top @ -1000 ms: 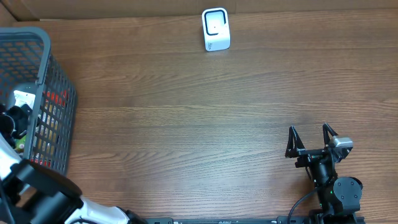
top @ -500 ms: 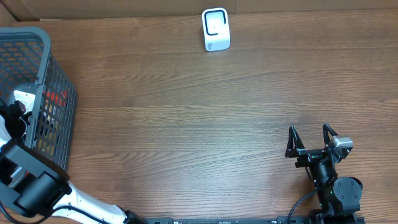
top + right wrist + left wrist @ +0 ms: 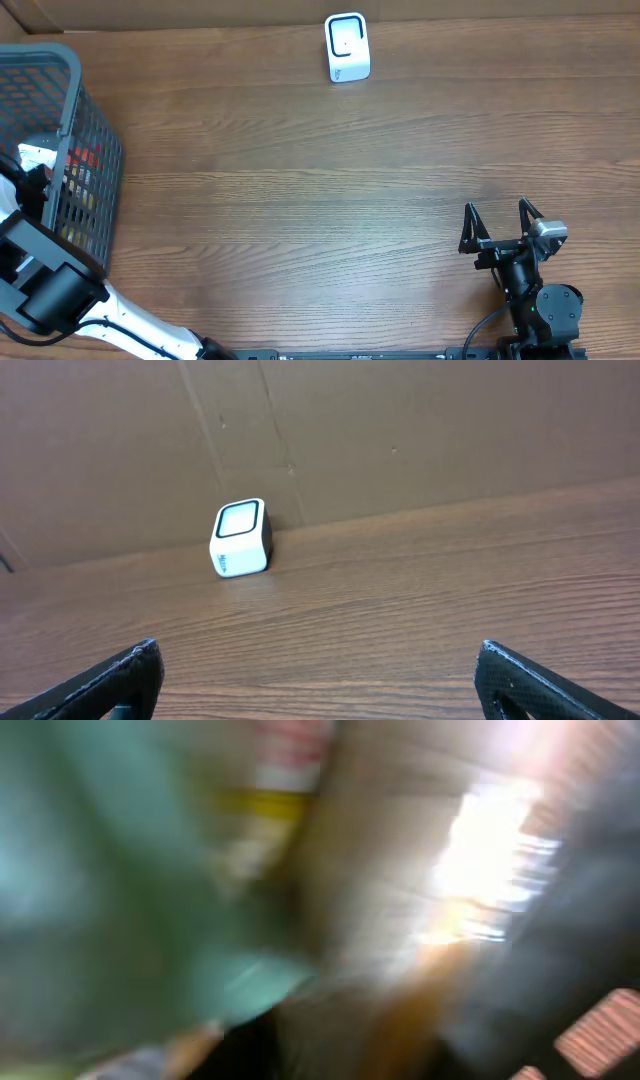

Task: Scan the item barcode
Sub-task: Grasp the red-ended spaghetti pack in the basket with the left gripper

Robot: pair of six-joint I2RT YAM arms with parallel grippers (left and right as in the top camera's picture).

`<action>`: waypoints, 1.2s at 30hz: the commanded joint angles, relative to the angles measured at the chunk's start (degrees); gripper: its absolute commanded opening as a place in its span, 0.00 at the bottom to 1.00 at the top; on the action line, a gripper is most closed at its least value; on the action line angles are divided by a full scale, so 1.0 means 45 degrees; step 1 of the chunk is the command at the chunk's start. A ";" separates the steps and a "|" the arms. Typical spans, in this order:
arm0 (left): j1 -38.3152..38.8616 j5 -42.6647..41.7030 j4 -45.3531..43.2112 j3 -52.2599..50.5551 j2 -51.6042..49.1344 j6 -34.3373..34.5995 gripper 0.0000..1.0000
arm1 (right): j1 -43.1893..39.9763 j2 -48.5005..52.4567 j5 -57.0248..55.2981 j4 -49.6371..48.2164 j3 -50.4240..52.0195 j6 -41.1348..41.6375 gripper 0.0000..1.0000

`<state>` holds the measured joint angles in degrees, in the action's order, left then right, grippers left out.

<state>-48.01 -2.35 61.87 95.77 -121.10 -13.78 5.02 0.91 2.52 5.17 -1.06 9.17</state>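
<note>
The left arm (image 3: 128, 335) is a smooth white tube joined by chunky black blocks (image 3: 50, 290) with squared edges. The right arm (image 3: 540, 300) is black throughout, with a round joint housing, a pale grey block (image 3: 548, 229) near its wrist and a black cable (image 3: 488, 325) curving off its base. The right gripper (image 3: 496, 213) has two thin black triangular fingers (image 3: 110, 675) with pointed tips.

A brown wood-grain bench (image 3: 300, 200) is filling the overhead view. A small white scanner (image 3: 347, 47) is standing at top centre, and a dark mesh basket (image 3: 95, 150) is sitting at the left edge, well apart.
</note>
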 commanded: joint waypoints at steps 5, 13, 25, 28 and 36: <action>0.0257 -0.0199 0.0593 0.0500 -0.0801 0.0597 0.04 | 0.0078 -0.0087 -0.0121 -0.0092 0.0117 -0.0015 1.00; 0.0617 -0.0316 0.2744 0.4119 -0.0631 0.1880 0.04 | 0.0078 -0.0087 -0.0121 -0.0092 0.0117 -0.0015 1.00; 0.3007 0.1355 0.4415 1.0579 0.1719 0.3657 0.04 | 0.0078 -0.0087 -0.0121 -0.0092 0.0117 -0.0015 1.00; 0.3473 0.1957 0.4303 1.0987 0.2453 0.4041 0.04 | 0.0078 -0.0087 -0.0121 -0.0092 0.0117 -0.0015 1.00; 0.3847 0.1875 0.4153 1.1011 0.4022 0.4235 0.04 | 0.0078 -0.0087 -0.0121 -0.0092 0.0117 -0.0010 1.00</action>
<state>-30.46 5.48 80.34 144.77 -104.44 3.31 5.02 0.91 2.55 5.15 -1.06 9.17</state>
